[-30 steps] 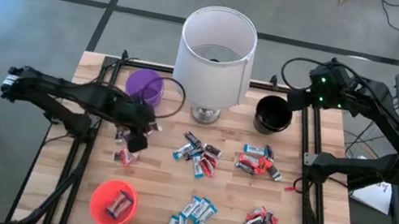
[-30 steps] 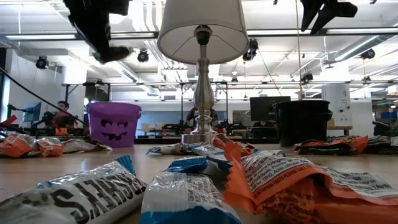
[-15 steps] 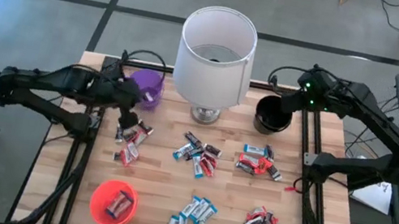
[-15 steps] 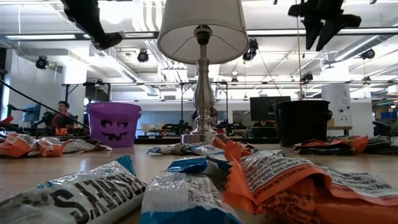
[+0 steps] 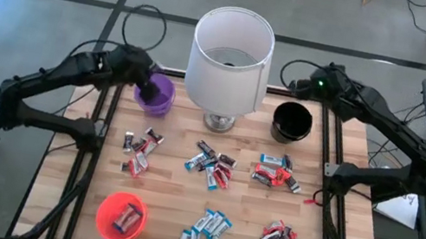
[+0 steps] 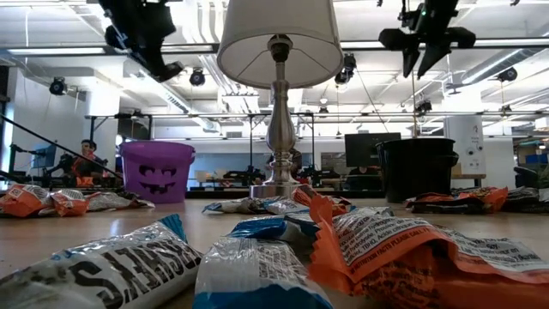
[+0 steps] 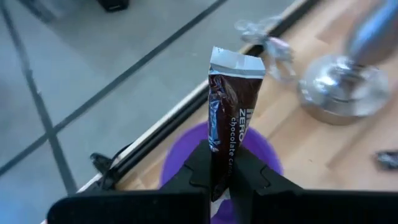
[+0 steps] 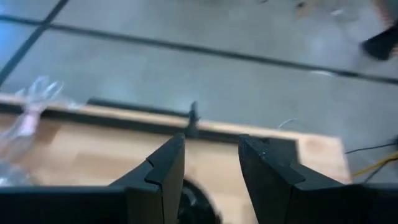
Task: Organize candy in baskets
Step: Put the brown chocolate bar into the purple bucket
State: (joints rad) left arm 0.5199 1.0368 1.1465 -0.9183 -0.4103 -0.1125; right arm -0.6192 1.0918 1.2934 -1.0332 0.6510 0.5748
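Left gripper (image 7: 221, 171) pinches a dark brown shiny-wrapped mini bar (image 7: 231, 118) upright above the round purple basket (image 5: 156, 92), beside the white-shaded lamp on its metal base (image 5: 229, 59). Only the wrist view shows the wrapper's lettering. Right gripper (image 8: 210, 163) hangs with fingers apart over the black basket (image 5: 291, 121).

My high view looks straight down on the whole table (image 5: 182, 193), lamp (image 5: 230, 57) at top centre. My low view sits at tabletop height, wrappers close in the lower frame, facing the same lamp (image 6: 279, 51) and the purple basket (image 6: 157, 170) at mid left. The 2 wrist views look past their own fingers; the left one shares that purple basket (image 7: 180, 165).
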